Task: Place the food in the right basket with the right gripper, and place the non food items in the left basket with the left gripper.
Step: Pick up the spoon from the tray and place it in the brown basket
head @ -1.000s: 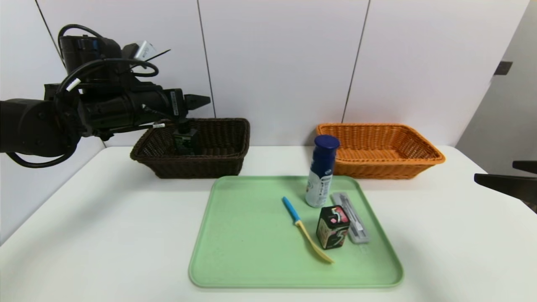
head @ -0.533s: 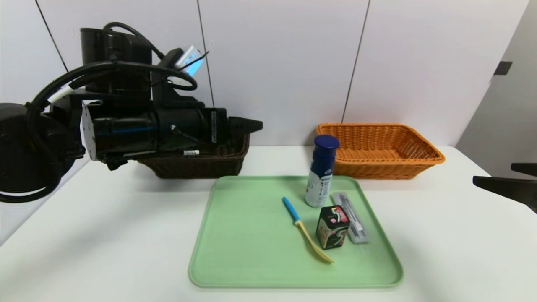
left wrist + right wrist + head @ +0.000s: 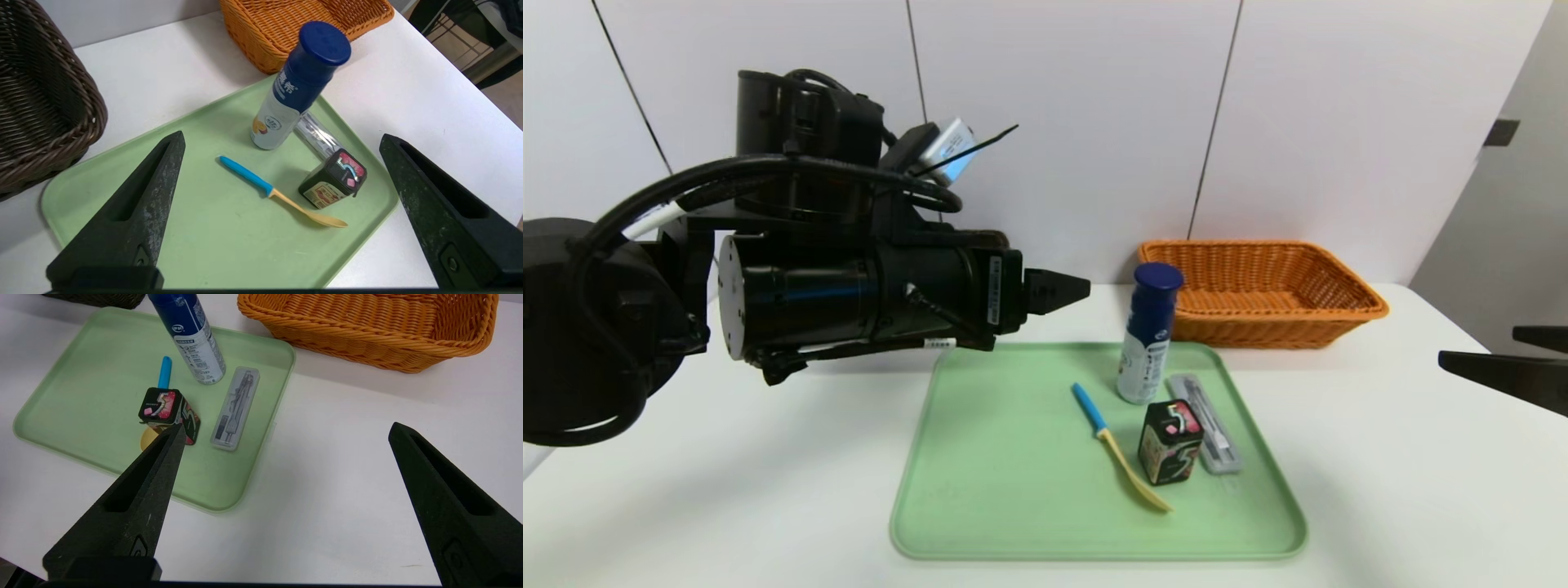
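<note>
My left gripper (image 3: 280, 175): jaws spread, empty, above the tray's (image 3: 980, 490) far-left corner; my arm hides the brown basket (image 3: 45, 106) in the head view.
My right gripper (image 3: 282, 477): spread, empty, cut off at the table's right edge.
On tray: bottle (image 3: 1147, 335), box (image 3: 1170, 442), utensil (image 3: 1119, 453) with its tip partly behind the box in the right wrist view, clear case (image 3: 1207, 423).
Orange basket (image 3: 1262, 290): behind tray, holds nothing.

green tray (image 3: 980, 490), orange woven basket (image 3: 1339, 314)
</note>
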Controlling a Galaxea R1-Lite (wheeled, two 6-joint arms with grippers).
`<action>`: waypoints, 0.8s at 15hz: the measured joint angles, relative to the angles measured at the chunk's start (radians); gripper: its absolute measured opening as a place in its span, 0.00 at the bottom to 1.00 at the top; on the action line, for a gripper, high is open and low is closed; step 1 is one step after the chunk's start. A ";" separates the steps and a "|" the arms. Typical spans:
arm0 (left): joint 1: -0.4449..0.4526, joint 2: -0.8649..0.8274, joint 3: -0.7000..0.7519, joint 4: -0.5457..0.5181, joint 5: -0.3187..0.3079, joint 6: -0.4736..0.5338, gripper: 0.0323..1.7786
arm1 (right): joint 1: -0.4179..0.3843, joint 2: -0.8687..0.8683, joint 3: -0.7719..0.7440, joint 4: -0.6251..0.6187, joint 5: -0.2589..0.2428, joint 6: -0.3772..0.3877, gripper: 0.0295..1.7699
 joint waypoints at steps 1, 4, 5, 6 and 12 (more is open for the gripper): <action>-0.010 0.003 0.000 0.001 0.000 0.002 0.95 | 0.000 0.000 0.003 -0.004 0.000 0.014 0.97; -0.024 0.022 -0.002 0.003 -0.023 0.032 0.95 | 0.000 0.000 0.020 -0.038 0.000 0.040 0.97; -0.024 0.032 -0.003 0.005 -0.052 0.072 0.95 | 0.000 0.001 0.024 -0.046 0.002 0.040 0.97; -0.024 0.040 -0.004 0.006 -0.094 0.117 0.95 | 0.000 0.001 0.026 -0.047 0.003 0.041 0.97; -0.023 0.085 -0.015 0.038 -0.240 0.347 0.95 | 0.000 0.003 0.037 -0.051 0.005 0.042 0.97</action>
